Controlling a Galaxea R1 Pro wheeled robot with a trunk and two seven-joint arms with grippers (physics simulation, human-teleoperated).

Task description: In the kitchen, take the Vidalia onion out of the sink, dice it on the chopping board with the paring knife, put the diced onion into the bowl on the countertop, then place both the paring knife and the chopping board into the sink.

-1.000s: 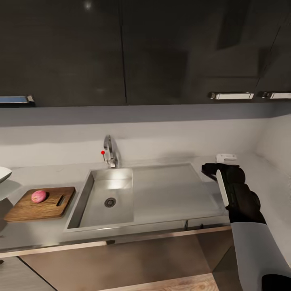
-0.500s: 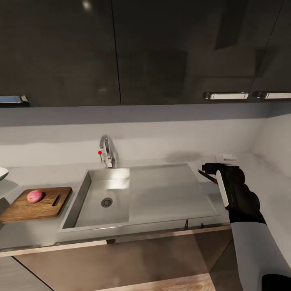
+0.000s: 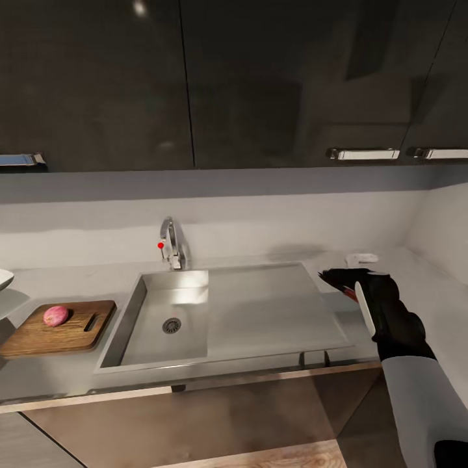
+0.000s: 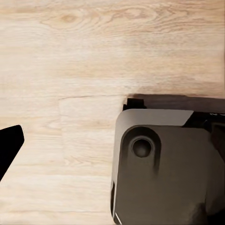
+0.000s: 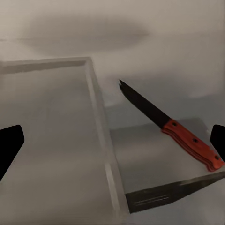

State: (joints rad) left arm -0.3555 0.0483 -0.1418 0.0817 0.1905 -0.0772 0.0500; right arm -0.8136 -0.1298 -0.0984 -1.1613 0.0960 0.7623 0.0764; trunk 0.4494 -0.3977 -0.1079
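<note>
Right gripper [image 3: 339, 278], fingers spread wide and empty, hovers at mid-right of the head view over the red-handled, dark-bladed paring knife [image 5: 172, 129] lying on the grey metallic countertop [image 3: 58, 374] just beside the steel sink's [image 3: 273, 312] drainboard edge. Best to descend square over the handle, not the blade. The pinkish round onion [image 3: 56, 315] sits on the brown wooden chopping board [image 3: 39, 335], lower left.

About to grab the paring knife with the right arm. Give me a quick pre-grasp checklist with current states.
1. Right gripper open: ok, fingertips wide apart in the right wrist view.
2. Paring knife free on the countertop, beside the sink drainboard edge: ok.
3. Red handle between the fingers: not ok, it sits off toward one fingertip.
4. Vidalia onion on the chopping board: ok.
5. Left gripper state: cannot tell.
</note>
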